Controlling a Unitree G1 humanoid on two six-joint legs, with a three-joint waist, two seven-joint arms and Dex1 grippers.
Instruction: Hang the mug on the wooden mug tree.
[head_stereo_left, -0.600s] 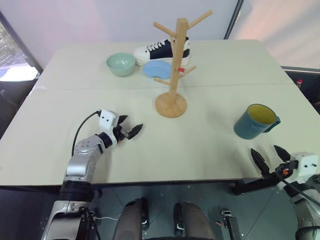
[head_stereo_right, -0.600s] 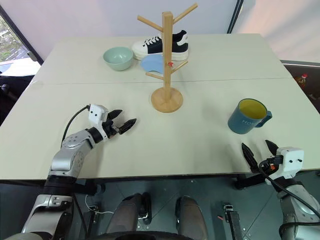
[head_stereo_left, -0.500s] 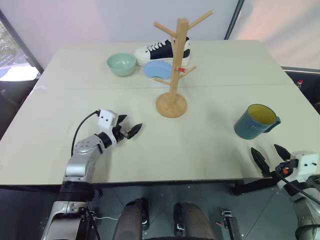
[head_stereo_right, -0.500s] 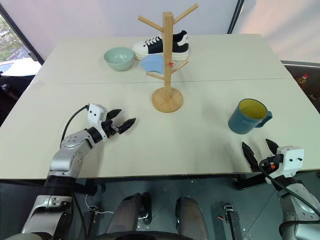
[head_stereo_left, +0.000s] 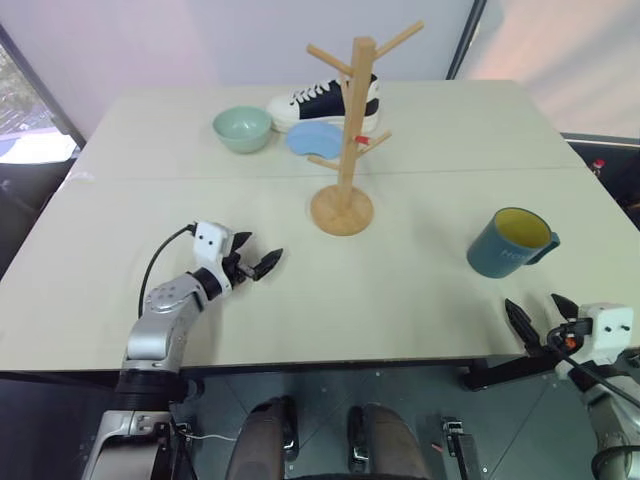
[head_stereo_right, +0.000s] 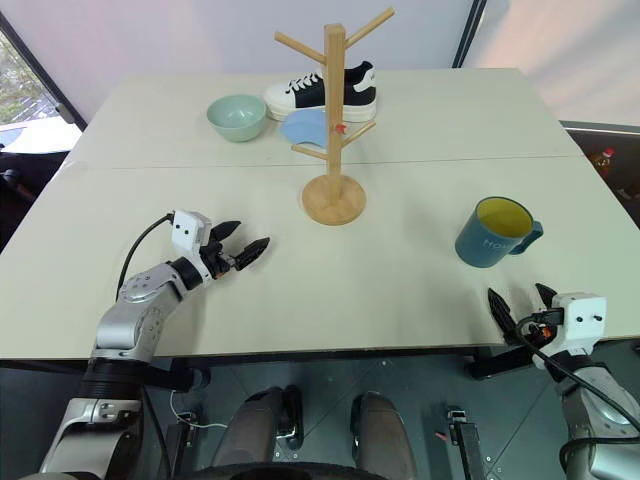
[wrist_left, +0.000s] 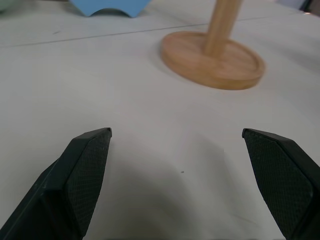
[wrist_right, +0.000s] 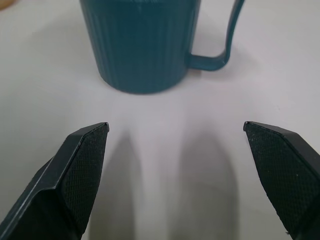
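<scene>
The blue-teal mug (head_stereo_left: 510, 243) with a yellow inside stands upright on the right side of the table, its handle turned to the right. My right gripper (head_stereo_left: 535, 305) hovers at the table's front edge just short of the mug (wrist_right: 142, 45), open and empty. The wooden mug tree (head_stereo_left: 345, 150) stands at the table's middle, its pegs bare and a small red tag on one of them. My left gripper (head_stereo_left: 262, 255) is low over the table left of the tree's round base (wrist_left: 212, 60), open and pointing toward it, with nothing between its fingers.
Behind the tree lie a pale green bowl (head_stereo_left: 242, 127), a black-and-white sneaker (head_stereo_left: 325, 100) and a flat light-blue piece (head_stereo_left: 313, 138). A seam (head_stereo_left: 200, 178) runs across the tabletop. Bare tabletop lies between the tree and the mug.
</scene>
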